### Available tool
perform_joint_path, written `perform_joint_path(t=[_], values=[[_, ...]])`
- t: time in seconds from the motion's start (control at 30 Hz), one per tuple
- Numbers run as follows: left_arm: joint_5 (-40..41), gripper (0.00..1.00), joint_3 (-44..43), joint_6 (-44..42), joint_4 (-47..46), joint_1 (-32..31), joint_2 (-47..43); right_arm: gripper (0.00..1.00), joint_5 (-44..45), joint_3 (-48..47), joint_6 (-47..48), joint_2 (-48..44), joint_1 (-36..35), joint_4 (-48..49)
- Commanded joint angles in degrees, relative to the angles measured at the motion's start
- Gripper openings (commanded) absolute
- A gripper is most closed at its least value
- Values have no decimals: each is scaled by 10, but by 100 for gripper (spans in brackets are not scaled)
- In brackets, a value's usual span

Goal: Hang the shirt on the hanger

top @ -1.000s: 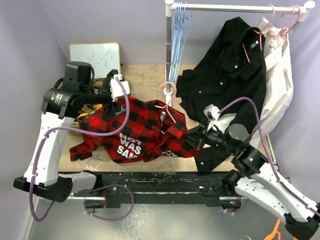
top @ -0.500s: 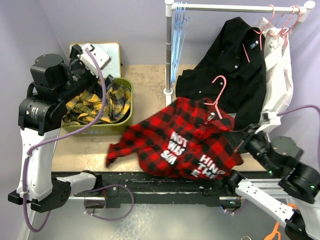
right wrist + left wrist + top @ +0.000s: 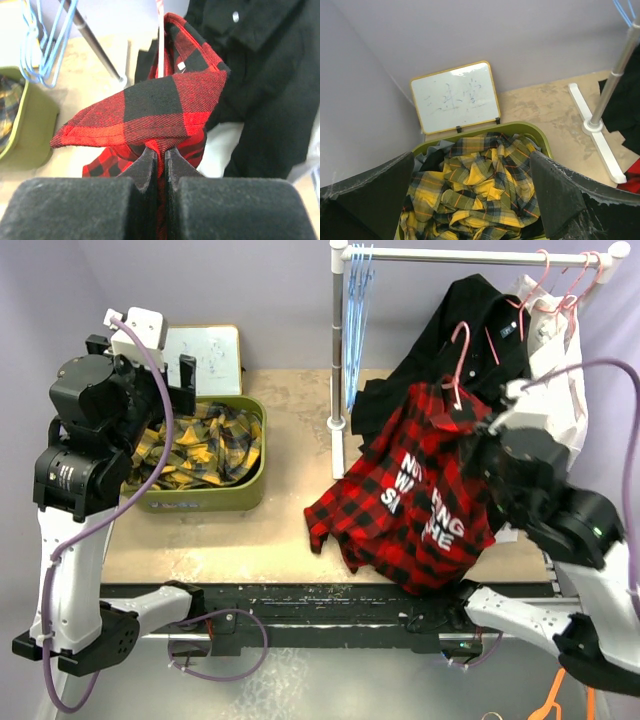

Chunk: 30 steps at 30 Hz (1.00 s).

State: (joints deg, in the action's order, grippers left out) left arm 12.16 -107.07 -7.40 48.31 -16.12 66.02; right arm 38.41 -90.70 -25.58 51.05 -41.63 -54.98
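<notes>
One table [image 3: 290,530] carries one white clothes rail [image 3: 450,254], where one black shirt [image 3: 480,340] hangs. In front of it, held up off the table, is the single red-and-black check shirt [image 3: 420,490], crumpled, its white block lettering broken by folds: only "NOT" and "ING" read clearly. One green bin [image 3: 252,430] holds yellow plaid cloth [image 3: 195,445]; one whiteboard [image 3: 455,95] bears faint, illegible scribbles. A bunch of blue hangers [image 3: 357,280] dangles from the rail. One pink hanger [image 3: 458,355] rises from the shirt's collar. The right gripper [image 3: 160,157] is clamped on the shirt; the left gripper [image 3: 470,195] is spread wide above the bin.
</notes>
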Motion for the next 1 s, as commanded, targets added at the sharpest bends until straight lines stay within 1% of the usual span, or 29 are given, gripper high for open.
perform_joint_path(t=[0.0, 0.13, 0.23, 0.3, 0.43, 0.67, 0.8, 0.97], values=[[66, 99, -14, 28, -33, 5, -17, 0, 73, -50, 135, 75, 0, 235], [87, 99, -10, 15, -34, 5, -25, 0, 85, -73, 208, 108, 9, 333], [88, 99, 7, 13, -37, 5, -33, 0, 83, -112, 244, 134, 27, 356], [89, 99, 17, 12, -39, 5, -37, 0, 61, -139, 251, 153, 56, 354], [98, 99, 38, 8, -45, 5, -41, 0, 1, -176, 245, 185, 118, 350], [100, 99, 42, 2, -48, 2, -39, 0, -81, -226, 229, 240, 205, 338], [100, 99, 45, -3, -49, 1, -36, 0, -130, -231, 209, 262, 246, 336], [111, 99, 53, -9, -55, 1, -34, 0, -174, -187, 188, 265, 277, 350]])
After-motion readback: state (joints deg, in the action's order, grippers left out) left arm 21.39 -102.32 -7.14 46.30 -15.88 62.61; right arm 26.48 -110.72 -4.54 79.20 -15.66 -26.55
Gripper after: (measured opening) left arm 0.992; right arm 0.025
